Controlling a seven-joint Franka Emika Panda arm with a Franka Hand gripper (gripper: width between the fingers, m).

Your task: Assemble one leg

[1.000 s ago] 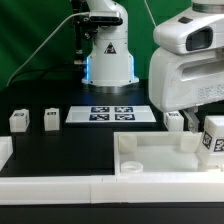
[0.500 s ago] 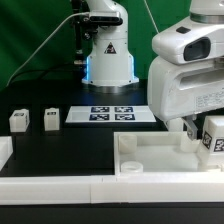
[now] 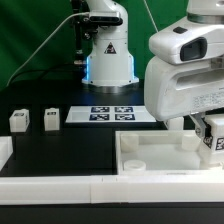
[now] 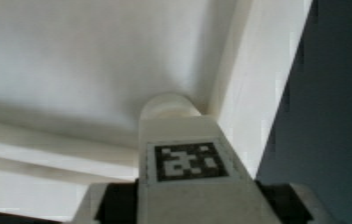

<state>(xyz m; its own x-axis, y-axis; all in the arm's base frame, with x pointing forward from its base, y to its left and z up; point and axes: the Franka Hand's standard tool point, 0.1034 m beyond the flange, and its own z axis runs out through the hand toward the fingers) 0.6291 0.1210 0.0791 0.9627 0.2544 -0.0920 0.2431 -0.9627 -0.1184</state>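
Note:
My gripper [image 3: 207, 134] is at the exterior view's right, over the near right corner of the large white tray-like piece [image 3: 160, 158]. It is shut on a leg [image 3: 214, 133], a white block with a square marker tag. In the wrist view the leg [image 4: 191, 150] stands out between the two dark fingers [image 4: 116, 205], its tip pointing at the tray piece's white inner surface [image 4: 84, 70] near the raised rim. Two more legs [image 3: 18, 120] [image 3: 51, 119] stand on the black table at the exterior view's left. The arm partly hides the fourth leg.
The marker board [image 3: 112, 114] lies in the middle in front of the robot base [image 3: 108, 55]. A low white rail [image 3: 60, 186] runs along the near edge, with a white block [image 3: 5, 152] at the left. The black table shows beside the tray in the wrist view [image 4: 342, 100].
The arm has shifted slightly toward the exterior view's left and the gripper has closed on the leg. The arm now covers more of the leg. The other legs have not moved.

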